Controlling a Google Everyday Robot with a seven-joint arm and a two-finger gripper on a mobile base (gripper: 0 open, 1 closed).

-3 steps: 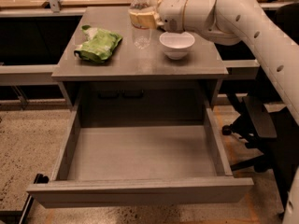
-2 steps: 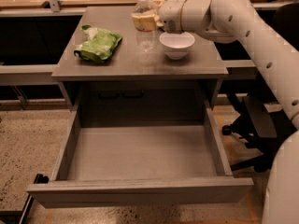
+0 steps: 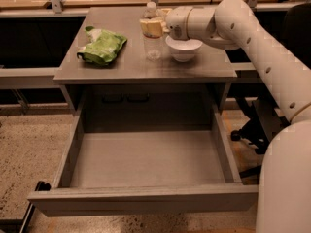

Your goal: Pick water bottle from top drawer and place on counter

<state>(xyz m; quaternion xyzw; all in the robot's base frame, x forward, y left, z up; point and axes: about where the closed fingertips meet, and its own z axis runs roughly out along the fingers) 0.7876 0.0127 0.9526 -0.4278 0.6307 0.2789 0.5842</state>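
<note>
Gripper [image 3: 153, 28] toward 12 o'clock on the counter [image 3: 146, 73], extending in from 3 o'clock on the white arm [image 3: 252, 38]: releasing the water bottle [image 3: 153, 46] high, just under its cap. It is upright with the base down at the counter surface; cannot tell whether touching. Sitting just beside the bottle at 3 o'clock, white bowl [image 3: 183, 50]. Lying near at 9 o'clock, green packet [image 3: 103, 46]. Standing pulled out at 6 o'clock below the counter, top drawer [image 3: 146, 201].
</note>
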